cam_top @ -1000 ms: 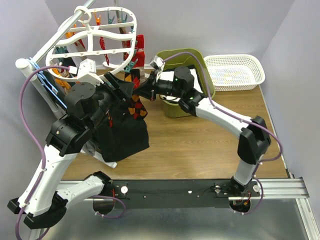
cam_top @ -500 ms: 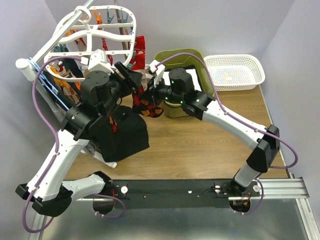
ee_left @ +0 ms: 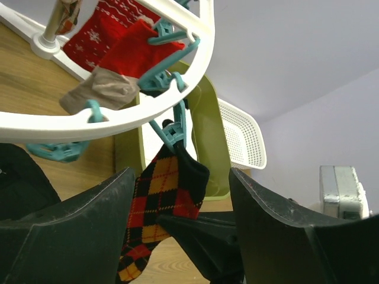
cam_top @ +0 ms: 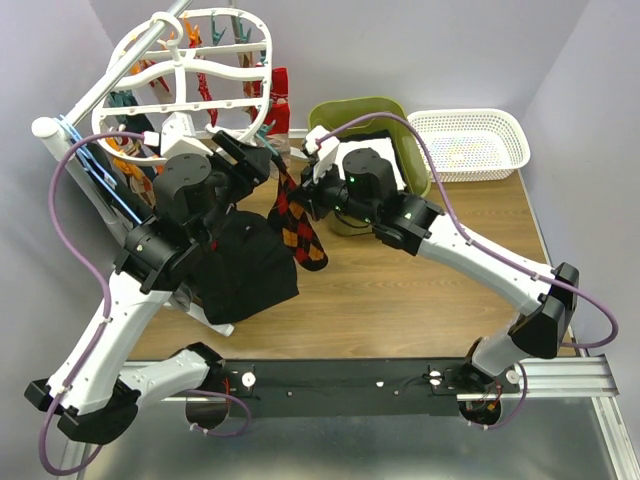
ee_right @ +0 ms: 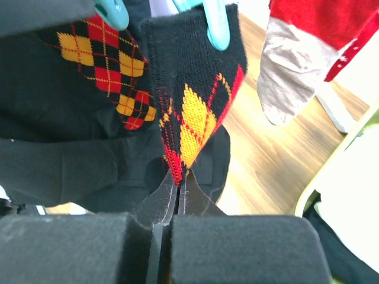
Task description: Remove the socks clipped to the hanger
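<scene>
The brown wooden worktop [cam_top: 400, 290] carries everything. At its back left corner hangs the large white plastic oval drying hanger [ee_left: 127, 118], with crossbars and dangling teal and orange clips. Below it, a big black garment [cam_top: 240, 270] is draped on the worktop. To the right of the hanger stands an olive green plastic bin [cam_top: 420, 150], and a white mesh basket [cam_top: 470, 140] sits just beside the bin, further right.

The left tool [cam_top: 262, 160] is raised under the near rim of the hanger, its fingers wide apart and gripping nothing. A black sock with orange and red argyle diamonds [ee_right: 195, 112] hangs from that rim, ahead of the gap. The right tool [ee_right: 177, 195] is pressed together on the middle part of this sock.

Red patterned socks [ee_left: 118, 41] and a beige sock [ee_left: 103, 89] hang further back. A teal plastic clip [ee_right: 216, 23] pinches the argyle sock's top edge.
</scene>
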Robot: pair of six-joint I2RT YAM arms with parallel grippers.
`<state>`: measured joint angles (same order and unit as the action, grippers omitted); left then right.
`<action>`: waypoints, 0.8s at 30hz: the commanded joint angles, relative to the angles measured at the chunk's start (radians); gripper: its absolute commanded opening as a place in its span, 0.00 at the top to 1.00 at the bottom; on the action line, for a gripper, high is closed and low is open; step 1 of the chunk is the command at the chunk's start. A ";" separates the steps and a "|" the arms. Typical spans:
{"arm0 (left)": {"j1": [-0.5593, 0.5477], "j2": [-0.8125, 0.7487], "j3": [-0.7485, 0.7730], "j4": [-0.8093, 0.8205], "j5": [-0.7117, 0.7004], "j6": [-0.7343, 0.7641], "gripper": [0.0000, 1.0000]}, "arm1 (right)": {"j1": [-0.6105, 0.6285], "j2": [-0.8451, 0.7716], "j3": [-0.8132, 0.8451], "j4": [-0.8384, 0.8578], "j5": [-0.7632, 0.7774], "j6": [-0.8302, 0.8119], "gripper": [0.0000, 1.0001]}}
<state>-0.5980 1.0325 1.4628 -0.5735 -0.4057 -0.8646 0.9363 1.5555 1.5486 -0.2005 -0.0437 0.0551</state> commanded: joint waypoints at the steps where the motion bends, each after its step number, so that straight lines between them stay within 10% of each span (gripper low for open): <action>1: 0.000 -0.020 -0.015 -0.002 -0.079 -0.034 0.25 | 0.045 -0.003 0.013 -0.043 0.111 -0.037 0.99; 24: 0.000 0.113 0.042 -0.020 -0.243 -0.039 0.30 | 0.124 -0.005 0.031 -0.071 0.215 -0.075 0.99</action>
<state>-0.5980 1.1328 1.4815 -0.5735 -0.5392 -0.8967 1.0378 1.5558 1.5520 -0.2348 0.1226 0.0242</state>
